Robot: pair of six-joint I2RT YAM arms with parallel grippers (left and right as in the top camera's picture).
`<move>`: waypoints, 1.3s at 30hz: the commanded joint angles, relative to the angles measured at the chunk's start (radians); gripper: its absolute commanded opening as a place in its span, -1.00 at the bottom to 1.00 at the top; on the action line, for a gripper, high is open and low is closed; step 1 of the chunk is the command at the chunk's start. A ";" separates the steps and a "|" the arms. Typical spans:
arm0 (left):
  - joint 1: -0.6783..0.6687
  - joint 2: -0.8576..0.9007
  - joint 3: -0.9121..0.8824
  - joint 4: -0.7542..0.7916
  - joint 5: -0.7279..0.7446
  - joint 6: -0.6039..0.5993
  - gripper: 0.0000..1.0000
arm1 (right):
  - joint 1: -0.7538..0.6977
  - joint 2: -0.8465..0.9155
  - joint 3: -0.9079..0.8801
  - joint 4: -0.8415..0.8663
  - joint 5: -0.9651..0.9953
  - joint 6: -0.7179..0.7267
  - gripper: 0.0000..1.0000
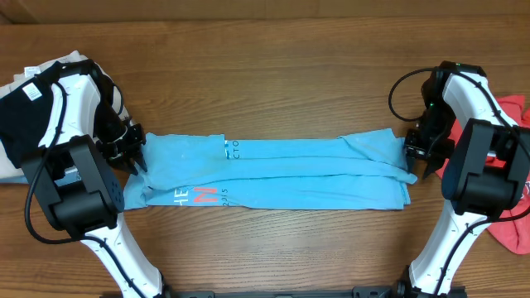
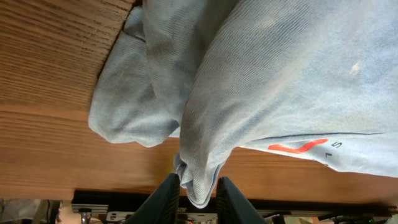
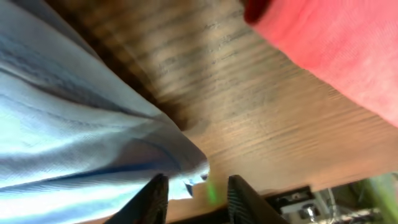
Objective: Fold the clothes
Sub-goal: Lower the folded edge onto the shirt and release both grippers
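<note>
The light blue T-shirt [image 1: 281, 170] lies folded into a long band across the middle of the table, red-orange lettering [image 1: 204, 197] near its front left. My left gripper [image 1: 135, 157] is at its left end. In the left wrist view the left gripper [image 2: 198, 194] is shut on a bunched fold of the blue T-shirt [image 2: 280, 81]. My right gripper [image 1: 418, 161] is at the band's right end. In the right wrist view the right gripper [image 3: 198, 194] stands open, the blue T-shirt's corner [image 3: 74, 124] lying by its left finger. The red T-shirt [image 1: 509, 223] lies crumpled at the right edge, also seen as red cloth [image 3: 336, 43].
A pile of white and black clothes [image 1: 21, 124] sits at the far left edge behind the left arm. Bare wooden table [image 1: 273, 66] stretches beyond the band. Both arm bases stand at the front edge, left [image 1: 124, 257] and right [image 1: 439, 257].
</note>
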 commanded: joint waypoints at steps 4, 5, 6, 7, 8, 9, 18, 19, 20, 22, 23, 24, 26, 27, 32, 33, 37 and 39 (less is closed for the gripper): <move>0.002 -0.037 -0.006 -0.002 -0.010 0.010 -0.51 | -0.015 -0.006 -0.005 0.021 -0.174 -0.123 -0.14; 0.002 -0.037 -0.006 0.000 -0.010 0.010 -0.51 | -0.015 -0.006 -0.005 0.024 -0.227 -0.164 -0.14; 0.002 -0.037 -0.006 0.000 -0.010 0.010 -0.51 | -0.015 -0.006 -0.004 0.031 -0.272 -0.195 -0.14; 0.002 -0.037 -0.006 0.000 -0.010 0.010 -0.51 | -0.014 -0.006 -0.004 0.043 -0.322 -0.229 -0.14; 0.002 -0.037 -0.006 0.002 -0.010 0.010 -0.51 | -0.011 -0.006 -0.004 0.064 -0.352 -0.246 -0.14; 0.002 -0.037 -0.006 0.003 -0.009 0.010 -0.51 | -0.009 -0.006 -0.004 0.091 -0.354 -0.245 -0.14; 0.002 -0.037 -0.006 0.006 -0.003 0.007 -0.51 | 0.002 -0.006 -0.004 0.346 -0.341 -0.199 -0.15; 0.002 -0.037 -0.006 0.006 -0.003 0.007 -0.51 | 0.006 -0.006 -0.004 0.369 -0.336 -0.199 -0.16; 0.002 -0.037 -0.006 0.006 -0.003 0.007 -0.51 | 0.010 -0.005 -0.004 0.394 -0.331 -0.200 -0.16; 0.002 -0.037 -0.006 0.006 -0.003 0.006 -0.51 | 0.020 -0.006 -0.004 0.428 -0.320 -0.200 -0.16; 0.002 -0.037 -0.006 0.006 -0.003 0.006 -0.51 | 0.024 -0.006 -0.004 0.441 -0.316 -0.199 -0.15; 0.002 -0.037 -0.006 0.007 -0.003 0.007 -0.51 | 0.030 -0.005 -0.004 0.450 -0.316 -0.200 -0.16; 0.002 -0.037 -0.006 0.007 -0.003 0.007 -0.51 | 0.038 -0.006 -0.004 0.460 -0.312 -0.200 -0.16; 0.002 -0.037 -0.006 0.007 -0.003 0.007 -0.51 | 0.042 -0.006 -0.004 0.465 -0.313 -0.203 -0.16; 0.002 -0.037 -0.006 0.008 -0.003 0.007 -0.50 | 0.048 -0.006 -0.004 0.485 -0.303 -0.202 -0.19; 0.002 -0.037 -0.006 0.009 -0.003 0.007 -0.50 | 0.048 -0.006 -0.004 0.486 -0.289 -0.202 -0.24; 0.002 -0.037 -0.006 0.009 -0.003 0.007 -0.50 | 0.048 -0.006 -0.004 0.487 -0.233 -0.199 -0.32; 0.002 -0.037 -0.006 0.010 -0.003 0.007 -0.50 | 0.048 -0.005 -0.004 0.486 -0.226 -0.199 -0.55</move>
